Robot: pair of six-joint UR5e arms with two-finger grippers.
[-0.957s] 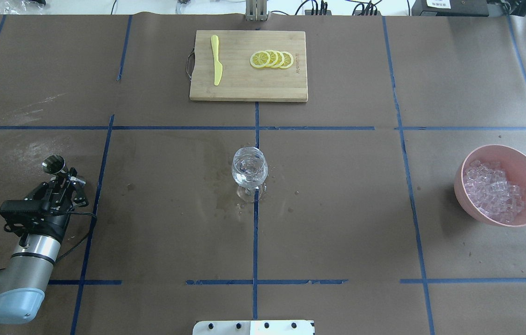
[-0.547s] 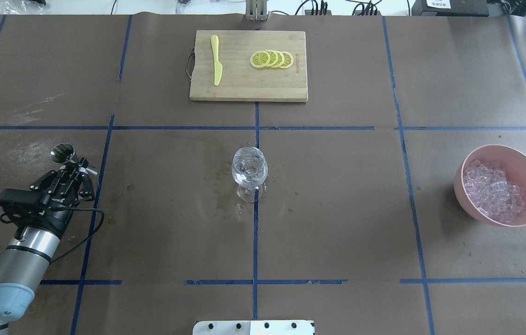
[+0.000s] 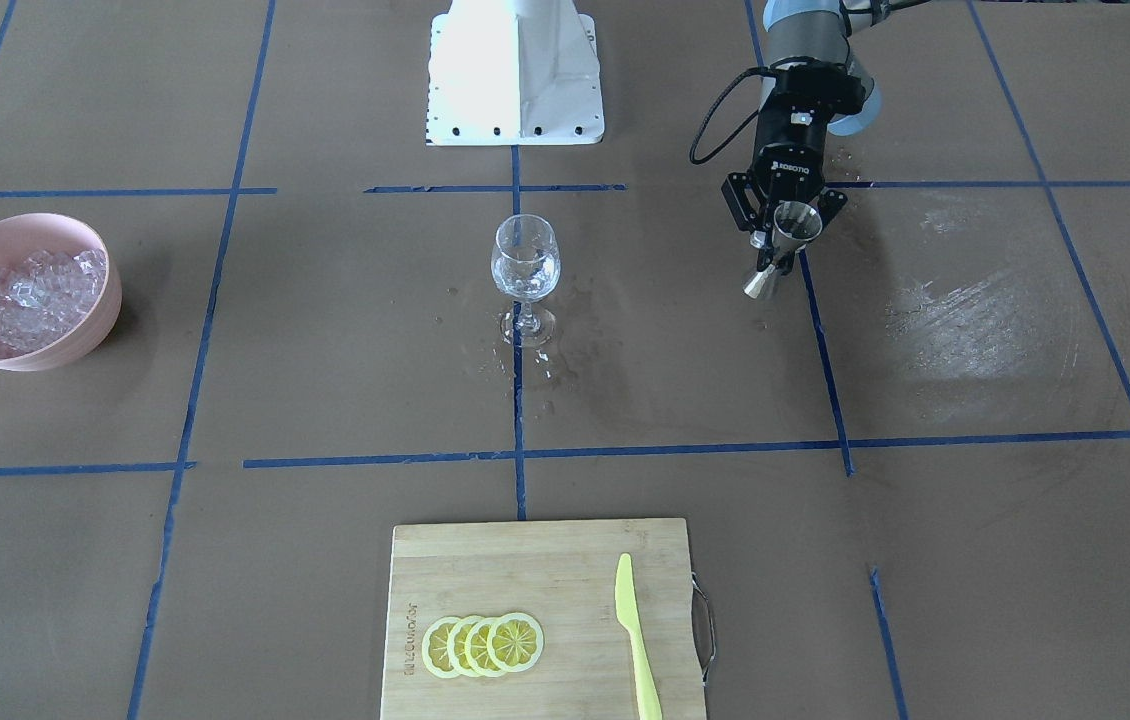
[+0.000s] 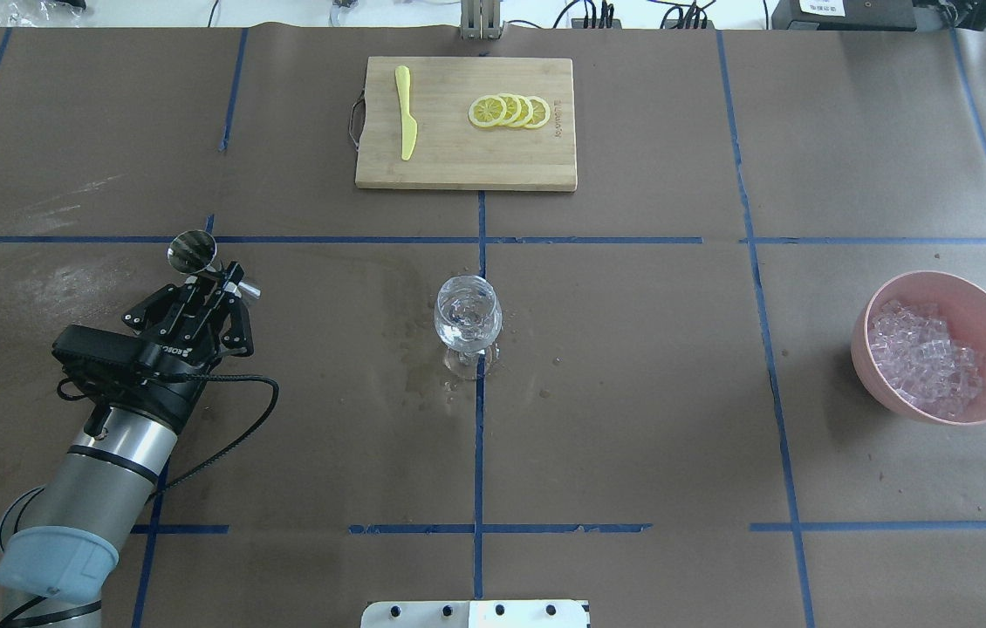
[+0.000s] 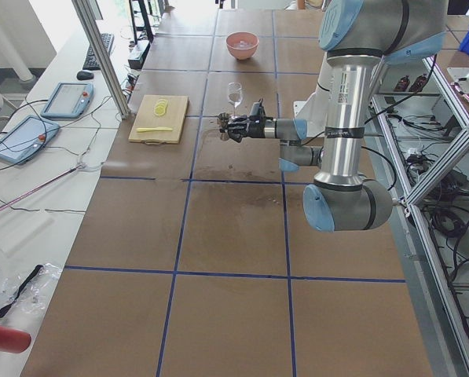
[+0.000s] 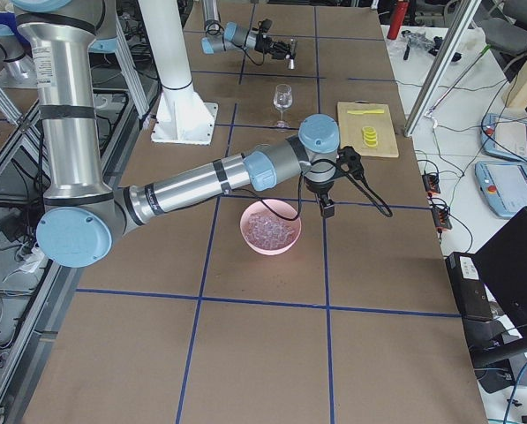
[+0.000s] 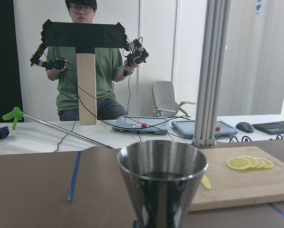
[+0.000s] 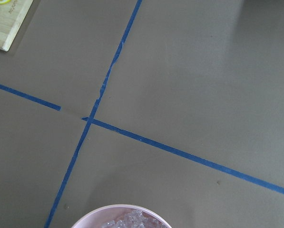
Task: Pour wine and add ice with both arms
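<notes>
My left gripper is shut on a steel jigger and holds it upright above the table, left of the stemmed glass. The front view shows the same gripper, jigger and glass. In the left wrist view the jigger fills the foreground with dark liquid inside. The glass holds clear contents. The ice lies heaped in a pink bowl at the right. My right gripper hangs just beyond the bowl; it is open.
A bamboo cutting board with lemon slices and a yellow knife lies at the table's far middle. Wet spots surround the glass's foot. The white base block sits at the near edge.
My left arm has carried the jigger forward and to the right, closer to the glass. The glass, bowl and board have not moved.
</notes>
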